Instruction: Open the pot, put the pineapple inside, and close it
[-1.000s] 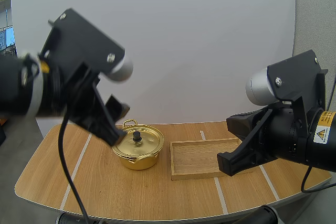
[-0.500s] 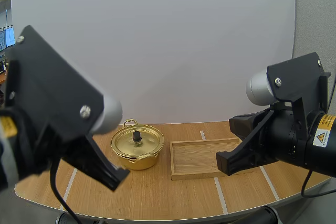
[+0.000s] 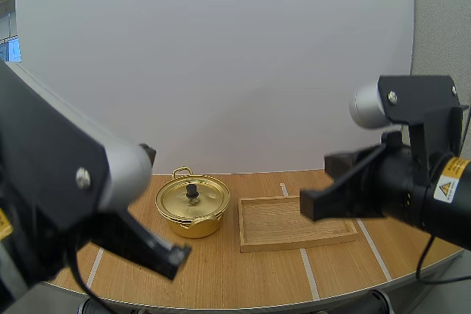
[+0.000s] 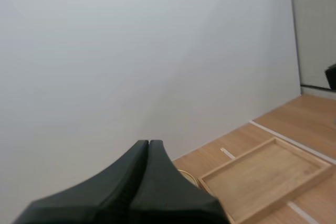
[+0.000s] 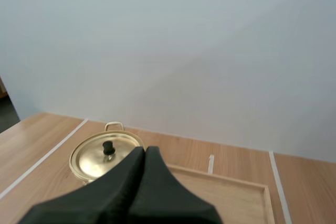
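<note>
A gold pot stands on the wooden table with its lid on, a black knob in the middle of the lid. My left gripper hangs well in front of the pot, near the table's front edge; in the left wrist view its fingers lie together as one dark wedge, holding nothing. My right gripper hovers high in front of the tray. In the right wrist view its fingers are also pressed together and empty, pointing toward the pot.
A shallow wooden tray lies just right of the pot with nothing in it, seen too from the left wrist and right wrist. White lines cross the table. A white wall stands behind.
My left gripper, open high in front of the pot a second ago, has drawn back toward the front of the table and shut on nothing. The right arm has risen slightly.
</note>
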Available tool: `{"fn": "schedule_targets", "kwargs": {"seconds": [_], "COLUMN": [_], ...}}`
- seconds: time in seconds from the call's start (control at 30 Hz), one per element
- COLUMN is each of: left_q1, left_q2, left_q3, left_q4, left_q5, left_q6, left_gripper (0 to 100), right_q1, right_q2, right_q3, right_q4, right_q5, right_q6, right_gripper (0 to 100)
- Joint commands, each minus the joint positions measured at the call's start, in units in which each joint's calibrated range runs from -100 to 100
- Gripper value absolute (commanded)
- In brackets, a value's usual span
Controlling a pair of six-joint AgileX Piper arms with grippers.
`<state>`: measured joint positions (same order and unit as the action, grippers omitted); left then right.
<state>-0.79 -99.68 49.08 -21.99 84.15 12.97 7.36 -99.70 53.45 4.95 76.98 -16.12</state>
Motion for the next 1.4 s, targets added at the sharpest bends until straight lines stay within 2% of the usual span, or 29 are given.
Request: {"fn": "schedule_targets", "kwargs": {"seconds": [0.0,0.17,0.2,0.33,0.47,0.7,0.97,1.13,1.37], "left_q1": [-0.03,-0.03,-0.03,-0.03,-0.03,0.52,0.37,-0.49,-0.49], "left_q2": [-0.32,-0.32,-0.32,-0.32,-0.32,-0.32,-0.32,-0.32,-0.32], "left_q3": [8.03,23.34,26.15,35.09,40.68,45.35,50.92,50.92,50.92], "left_q4": [1.02,0.91,0.91,0.91,0.91,0.91,1.01,0.9,0.9], "left_q5": [-27.41,-67.1,-72.26,-83.38,-84.15,-84.15,-84.15,-79.4,-77.5], "left_q6": [-5.5,-6.8,-6.68,-6.68,-6.68,-6.68,-6.56,-6.56,-8.12], "left_gripper": [0,0,0,0,0,0,0,0,0], "right_q1": [-0.19,-0.19,-0.19,-0.19,-0.45,-3.93,-6.57,-8.05,-8.62], "right_q2": [-0.3,-0.3,-0.3,-0.3,-0.3,-0.3,-0.3,-0.3,-0.3], "right_q3": [6.73,19.78,22.04,28.48,32.89,37.43,42.38,45.5,46.55], "right_q4": [-2.36,-6.09,-6.09,-6.09,-6.09,-6.09,-4.12,-2.09,-1.08], "right_q5": [-18.64,-48.98,-54.09,-61.37,-63.28,-65.16,-65.16,-65.16,-62.12], "right_q6": [0.09,0.08,0.08,0.08,0.08,0.08,0.18,0.18,0.25], "right_gripper": [0,0,0,0,0,0,0,0,0]}}
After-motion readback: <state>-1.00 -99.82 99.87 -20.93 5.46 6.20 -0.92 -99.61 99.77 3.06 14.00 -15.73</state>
